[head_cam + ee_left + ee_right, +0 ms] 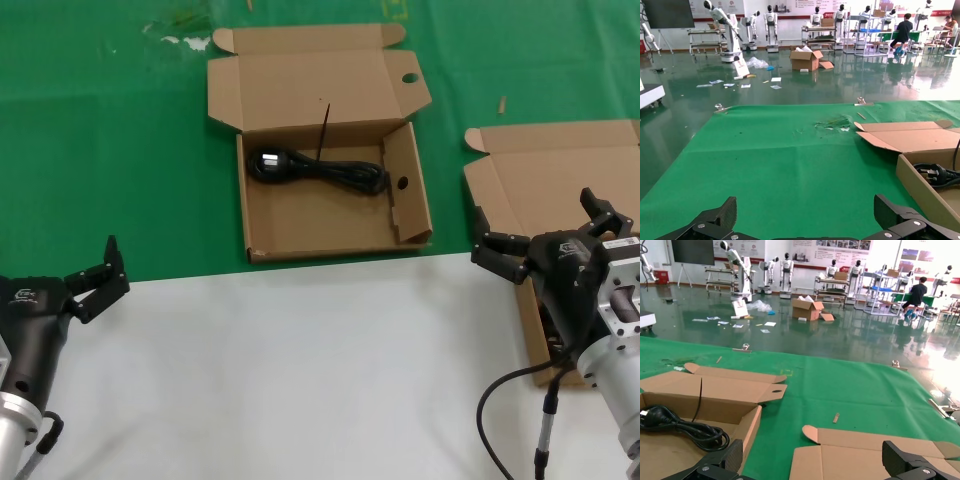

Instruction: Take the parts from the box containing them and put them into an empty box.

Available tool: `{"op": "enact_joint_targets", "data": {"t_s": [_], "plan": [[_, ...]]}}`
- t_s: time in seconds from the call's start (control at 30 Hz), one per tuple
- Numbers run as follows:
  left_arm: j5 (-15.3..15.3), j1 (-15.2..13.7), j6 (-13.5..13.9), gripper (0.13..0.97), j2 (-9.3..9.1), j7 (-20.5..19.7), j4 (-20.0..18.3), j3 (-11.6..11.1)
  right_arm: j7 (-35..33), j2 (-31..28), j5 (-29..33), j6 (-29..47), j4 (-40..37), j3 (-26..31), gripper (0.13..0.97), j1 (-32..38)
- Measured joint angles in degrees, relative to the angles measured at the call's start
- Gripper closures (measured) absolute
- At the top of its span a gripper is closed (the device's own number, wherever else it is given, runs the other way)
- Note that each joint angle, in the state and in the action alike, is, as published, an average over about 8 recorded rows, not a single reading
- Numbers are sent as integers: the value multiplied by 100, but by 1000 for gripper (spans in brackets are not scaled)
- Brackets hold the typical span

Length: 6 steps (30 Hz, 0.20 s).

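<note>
Head view shows one black power cord lying coiled along the back wall of the box with the holed lid, plug end toward that box's left side. This box sits open on the green mat, its lid folded back flat with a round hole in the side flap and a small hole in its right wall. A thin black cable tie sticks up from the cord against the lid. The same cord appears in the right wrist view, resting against the box's inner wall, and its plug shows in the left wrist view just past the box's near wall.

To the right of the holed box, well apart from it, stands the plain-lidded box, also open; its interior is mostly hidden behind the right arm. The right gripper hovers over that box's back edge and lid, fingers spread wide and holding nothing.

To the left of the holed box, the left gripper hovers above the edge where the green mat meets the white tabletop, its fingers also spread and empty.
</note>
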<state>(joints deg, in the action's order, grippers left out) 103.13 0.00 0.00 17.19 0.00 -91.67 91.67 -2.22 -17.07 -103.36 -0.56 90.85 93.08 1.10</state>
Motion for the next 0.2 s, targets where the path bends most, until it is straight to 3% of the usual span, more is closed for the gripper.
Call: {"op": "enact_joint_targets", "data": {"t_s": [0.2], "plan": [[0, 0, 0, 132, 0, 0, 0, 0, 0, 0, 0, 0, 0, 0, 129, 0]]}}
